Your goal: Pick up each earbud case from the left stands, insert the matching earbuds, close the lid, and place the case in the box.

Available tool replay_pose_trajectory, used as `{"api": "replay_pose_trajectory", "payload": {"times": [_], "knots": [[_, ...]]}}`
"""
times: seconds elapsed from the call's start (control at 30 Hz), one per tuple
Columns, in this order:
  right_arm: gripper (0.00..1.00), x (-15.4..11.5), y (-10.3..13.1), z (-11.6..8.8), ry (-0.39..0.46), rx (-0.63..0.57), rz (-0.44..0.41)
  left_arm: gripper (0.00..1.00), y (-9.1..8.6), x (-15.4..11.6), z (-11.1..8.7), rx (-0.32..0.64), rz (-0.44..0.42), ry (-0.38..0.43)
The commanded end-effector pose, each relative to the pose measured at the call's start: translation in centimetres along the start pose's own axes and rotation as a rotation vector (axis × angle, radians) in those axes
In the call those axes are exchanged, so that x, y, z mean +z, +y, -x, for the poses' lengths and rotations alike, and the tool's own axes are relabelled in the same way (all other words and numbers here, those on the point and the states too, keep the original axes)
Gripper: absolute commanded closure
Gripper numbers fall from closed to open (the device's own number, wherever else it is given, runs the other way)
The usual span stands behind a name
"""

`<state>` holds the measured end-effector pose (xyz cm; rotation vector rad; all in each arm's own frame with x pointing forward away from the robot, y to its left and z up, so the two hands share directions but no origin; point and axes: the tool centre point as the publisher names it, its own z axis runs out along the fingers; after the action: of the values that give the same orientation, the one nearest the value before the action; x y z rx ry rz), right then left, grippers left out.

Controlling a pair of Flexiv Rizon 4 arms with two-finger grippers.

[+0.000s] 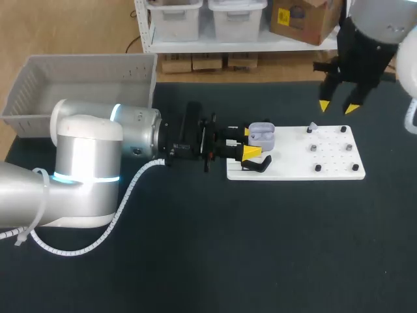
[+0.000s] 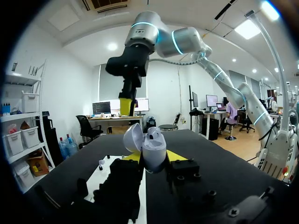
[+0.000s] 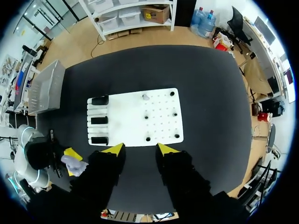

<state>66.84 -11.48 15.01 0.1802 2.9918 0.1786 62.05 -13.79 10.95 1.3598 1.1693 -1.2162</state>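
Head view: left gripper point(image 1: 253, 143) pinches the open earbud case point(image 1: 262, 135) at the board point(image 1: 293, 171)'s left end; right gripper point(image 1: 339, 105) (fingers spread, empty) hangs nearer what looks like a loose earbud point(image 1: 312, 128)

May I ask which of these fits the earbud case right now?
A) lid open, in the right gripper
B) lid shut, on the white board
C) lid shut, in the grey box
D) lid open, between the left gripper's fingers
D: the earbud case sits between the yellow tips of the left gripper, lid tipped back; the right gripper hangs open and empty.
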Motion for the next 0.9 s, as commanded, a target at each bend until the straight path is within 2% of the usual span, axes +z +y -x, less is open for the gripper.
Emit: {"api": "replay_pose_trajectory", "payload": {"times": [0.03,0.33,0.4,0.43,0.47,0.53,0.57,0.9], "knots": [[0.53,2.2,0.4,1.5,0.057,0.004,0.005,1.0,-0.1,0.1,-0.1,0.003,0.006,-0.002],[0.54,5.7,0.3,2.2,0.073,0.016,0.028,1.0,-0.1,0.1,-0.1,0.003,0.006,-0.002],[0.5,6.3,0.2,2.2,0.079,0.018,0.037,1.0,-0.1,0.1,-0.1,0.003,0.006,-0.002],[0.45,6.3,0.2,2.3,0.08,0.022,0.041,1.0,-0.1,0.1,-0.1,0.003,0.006,-0.002],[0.33,6.4,0.2,2.3,0.079,0.026,0.048,1.0,-0.1,0.1,-0.1,0.003,0.006,-0.002],[0.2,6.5,0.2,2.4,0.08,0.036,0.06,1.0,-0.1,0.1,-0.1,0.003,0.006,-0.002],[0.0,6.5,0.2,2.3,0.08,0.037,0.062,1.0,-0.1,0.1,-0.1,0.003,0.006,-0.002],[0.0,6.5,0.2,2.3,0.08,0.037,0.062,1.0,-0.1,0.1,-0.1,0.003,0.006,-0.002]]}}
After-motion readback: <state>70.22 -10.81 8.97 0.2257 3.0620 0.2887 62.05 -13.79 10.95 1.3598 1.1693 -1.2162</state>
